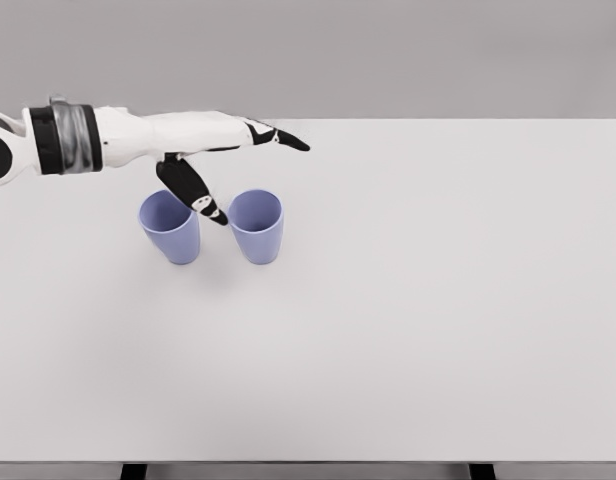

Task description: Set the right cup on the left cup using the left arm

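On the white table [408, 330] two lilac cups stand upright near each other, not touching. The right cup [256, 226] is about as near to the viewer as the left cup [171, 227] just beside it. Behind and above them is the left hand [203, 150], open and empty; its thumb points down between the cups, so the right cup lies below and slightly right of the hand

We see the right cup [256, 226] and left cup [171, 227] near each other — the left hand's [210, 150] thumb [194, 190] fills the gap; broad tabletop [438, 300] lies rightward.
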